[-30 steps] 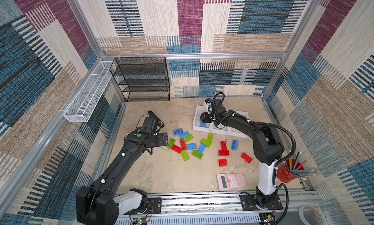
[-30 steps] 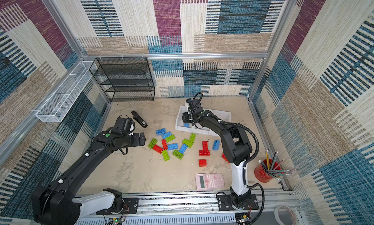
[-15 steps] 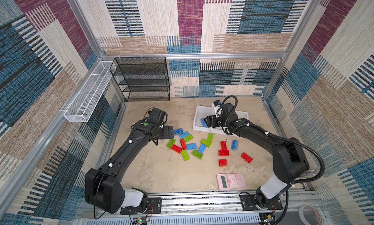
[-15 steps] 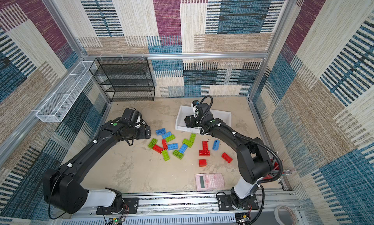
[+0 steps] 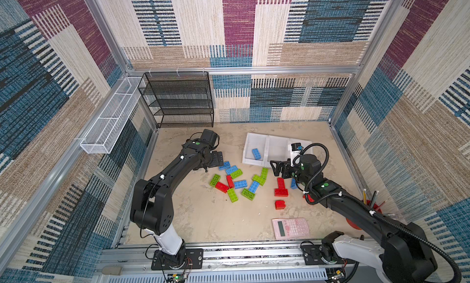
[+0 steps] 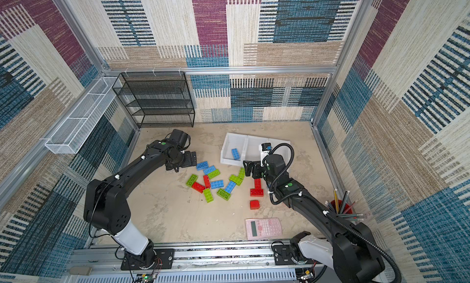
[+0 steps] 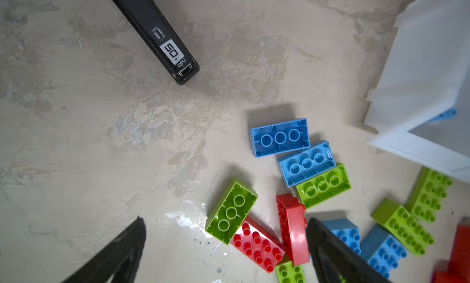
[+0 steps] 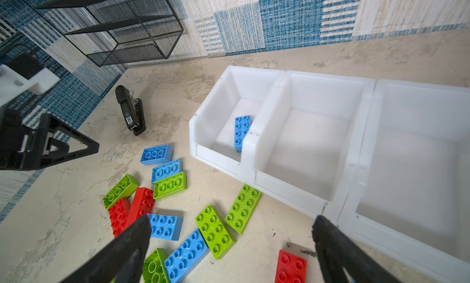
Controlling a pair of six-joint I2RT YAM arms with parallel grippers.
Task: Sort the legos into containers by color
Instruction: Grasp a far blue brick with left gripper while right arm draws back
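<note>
R gripper (image 8: 231, 219) & L gripper (image 7: 225, 220) both wide, nothing held; 1 blue lego (image 8: 242, 131) in leftmost container (image 8: 218, 108).

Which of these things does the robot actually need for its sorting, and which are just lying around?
Needed: coloured bricks, three white bins.
Just lying about: pink calculator, black stapler, mesh rack, wire basket, pencil cup.
</note>
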